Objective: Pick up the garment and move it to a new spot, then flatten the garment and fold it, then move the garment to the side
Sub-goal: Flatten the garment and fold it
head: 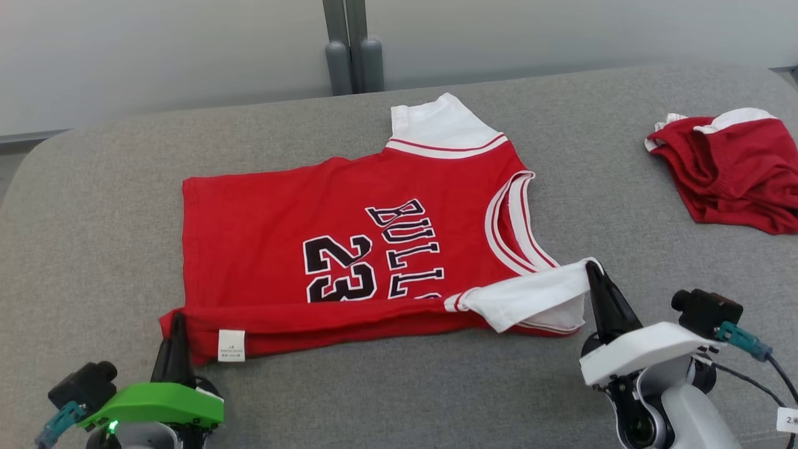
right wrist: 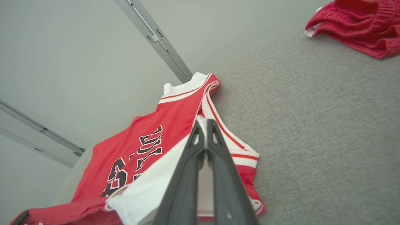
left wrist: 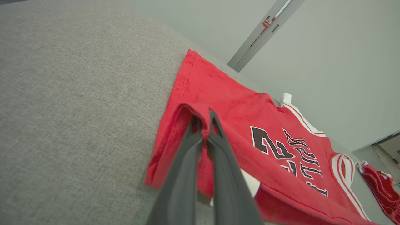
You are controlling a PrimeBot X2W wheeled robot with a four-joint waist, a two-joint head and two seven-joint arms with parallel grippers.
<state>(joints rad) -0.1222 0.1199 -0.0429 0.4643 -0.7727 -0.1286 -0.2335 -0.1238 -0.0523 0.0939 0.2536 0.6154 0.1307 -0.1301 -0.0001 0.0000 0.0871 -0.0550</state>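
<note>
The garment [head: 324,231] is a red jersey with white sleeves and black "BULLS 23" lettering, lying sideways on the grey surface [head: 93,206]. Its near long edge is lifted and folded over toward the far side. My left gripper [head: 177,321] is shut on the red hem corner at the lower left, seen close in the left wrist view [left wrist: 204,120] with the garment [left wrist: 237,106] pinched between the fingers. My right gripper [head: 592,269] is shut on the white near sleeve at the lower right, and the right wrist view shows the gripper [right wrist: 204,123] gripping that white cloth of the garment [right wrist: 150,187].
A second red and white piece of clothing [head: 729,165] lies crumpled at the far right of the surface; it also shows as a red heap [right wrist: 356,25] in the right wrist view. A pale wall with a grey post [head: 352,43] stands behind. Bare grey fabric lies to the left.
</note>
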